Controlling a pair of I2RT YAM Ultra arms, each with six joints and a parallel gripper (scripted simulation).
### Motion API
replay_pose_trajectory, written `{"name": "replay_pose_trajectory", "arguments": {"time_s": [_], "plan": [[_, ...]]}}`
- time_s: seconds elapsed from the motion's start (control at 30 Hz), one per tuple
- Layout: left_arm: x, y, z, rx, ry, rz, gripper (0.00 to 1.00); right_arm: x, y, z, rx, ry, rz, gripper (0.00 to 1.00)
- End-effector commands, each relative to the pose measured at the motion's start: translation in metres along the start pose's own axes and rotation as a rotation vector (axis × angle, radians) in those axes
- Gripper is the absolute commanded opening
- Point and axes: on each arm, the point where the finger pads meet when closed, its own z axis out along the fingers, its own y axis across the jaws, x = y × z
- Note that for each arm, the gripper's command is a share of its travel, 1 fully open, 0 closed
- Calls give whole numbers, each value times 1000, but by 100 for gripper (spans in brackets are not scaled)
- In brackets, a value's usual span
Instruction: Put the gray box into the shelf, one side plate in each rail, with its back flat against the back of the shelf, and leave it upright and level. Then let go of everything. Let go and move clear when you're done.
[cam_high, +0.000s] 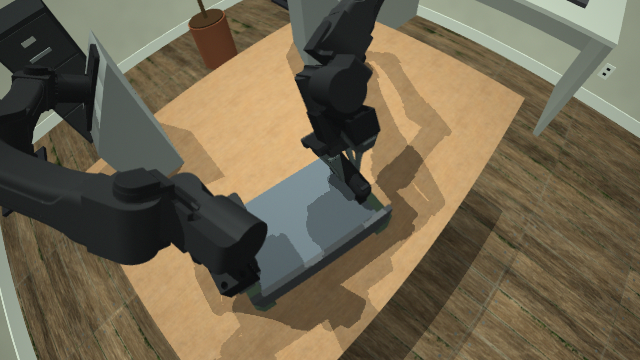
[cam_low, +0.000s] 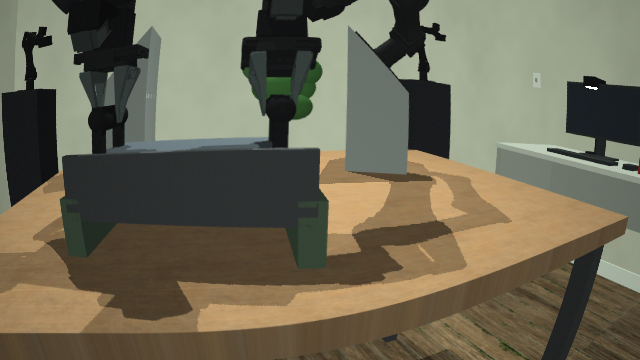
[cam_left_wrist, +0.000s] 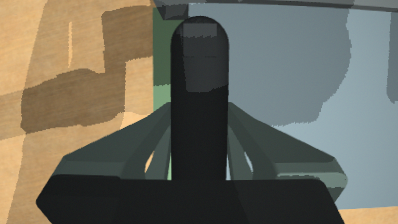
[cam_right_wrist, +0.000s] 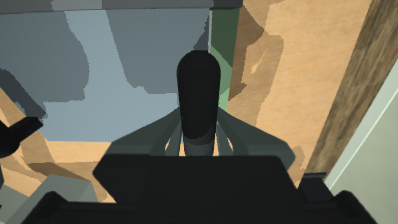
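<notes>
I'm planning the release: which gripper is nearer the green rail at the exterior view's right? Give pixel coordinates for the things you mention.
Left. The left gripper (cam_high: 361, 192) (cam_low: 278, 142) (cam_left_wrist: 199, 111) is close by that rail (cam_high: 382, 228) (cam_low: 312, 240) (cam_left_wrist: 161, 50); the right gripper (cam_low: 108, 146) (cam_right_wrist: 198, 112) is across, by the opposite rail (cam_high: 265, 304) (cam_low: 75, 235) (cam_right_wrist: 223, 40).
</notes>
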Motion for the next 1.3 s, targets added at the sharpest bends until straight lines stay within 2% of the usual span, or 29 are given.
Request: {"name": "replay_pose_trajectory", "arguments": {"time_s": [0.0,0.27,0.3,0.33,0.57,0.6,0.67,0.77,0.83,0.9,0.93,1.03,1.13,1.17,1.27], "plan": [[-70,5,-39,-2,-127,-93,14,-46,3,-61,-68,-155,86,14],[-68,5,-38,-3,-128,-91,14,-46,3,-60,-67,-155,79,14],[-56,1,-32,-7,-117,-71,14,-42,6,-52,-63,-147,71,14],[-69,5,-38,-5,-136,-94,14,-47,3,-59,-70,-164,84,14],[-65,5,-35,-5,-137,-93,14,-41,5,-51,-65,-154,72,14],[-65,5,-35,-6,-135,-90,100,-40,4,-51,-64,-151,71,100],[-64,5,-33,-7,-133,-89,100,-42,4,-50,-60,-154,74,100],[-32,-10,-21,-9,-97,-32,100,-38,7,-44,-52,-144,62,100],[-32,-10,-21,-9,-97,-32,100,-38,7,-44,-52,-144,62,100],[-38,-10,-24,-7,-108,-46,100,-26,17,-32,-39,-115,26,100],[-51,-3,-29,-6,-121,-67,100,-31,16,-36,-46,-130,42,100],[-54,-2,-30,-6,-124,-72,100,-37,7,-47,-52,-144,57,100],[-50,-2,-30,-5,-114,-55,100,-36,8,-46,-50,-141,54,100],[-28,-1,-35,-14,-75,-17,100,-32,0,-60,-52,-122,59,100],[-27,-1,-44,-12,-80,-24,100,-29,0,-69,-49,-117,55,100]]}}
